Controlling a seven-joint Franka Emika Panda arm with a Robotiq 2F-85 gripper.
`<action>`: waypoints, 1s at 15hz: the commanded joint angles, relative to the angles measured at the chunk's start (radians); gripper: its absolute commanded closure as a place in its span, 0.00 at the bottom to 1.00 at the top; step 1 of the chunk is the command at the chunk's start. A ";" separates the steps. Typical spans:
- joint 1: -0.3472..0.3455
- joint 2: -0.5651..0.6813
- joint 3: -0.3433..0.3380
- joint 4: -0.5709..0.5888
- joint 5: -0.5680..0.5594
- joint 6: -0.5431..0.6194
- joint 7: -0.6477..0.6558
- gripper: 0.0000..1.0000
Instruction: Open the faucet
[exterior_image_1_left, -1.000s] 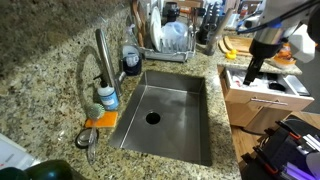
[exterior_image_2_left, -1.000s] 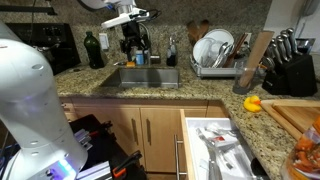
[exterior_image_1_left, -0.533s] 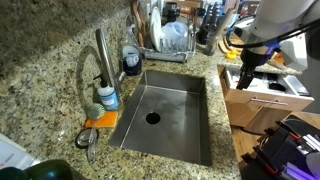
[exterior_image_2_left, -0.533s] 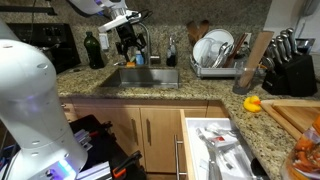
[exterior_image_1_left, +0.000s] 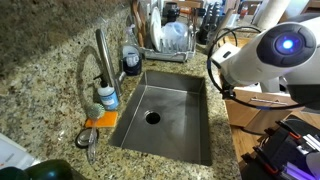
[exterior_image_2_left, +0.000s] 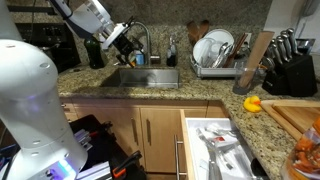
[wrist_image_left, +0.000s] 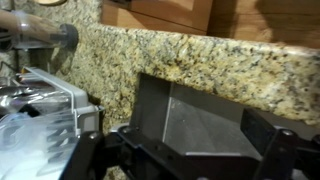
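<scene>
Steel faucet (exterior_image_1_left: 101, 50) on stone worktop (exterior_image_1_left: 40, 60) by sink (exterior_image_1_left: 185, 120) | claw (exterior_image_2_left: 125, 38) apart from it, across sink, fingers spread wide | bottle (exterior_image_1_left: 107, 97) label too small to read

Open above the sink (exterior_image_1_left: 175, 115); crowded beside the faucet (exterior_image_1_left: 103, 50) by bottle (exterior_image_1_left: 107, 97) and clear-topped container (exterior_image_1_left: 131, 62)

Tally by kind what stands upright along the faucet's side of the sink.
Faucet: 1
Clear bottle with blue label: 1
Dark round clear-topped container: 1
Total: 3
</scene>
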 joint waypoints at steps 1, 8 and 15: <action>0.039 0.016 -0.040 0.007 -0.074 -0.010 0.060 0.00; 0.038 0.107 -0.100 0.059 -0.236 0.213 -0.017 0.00; 0.068 0.246 -0.122 0.148 -0.498 0.120 -0.141 0.00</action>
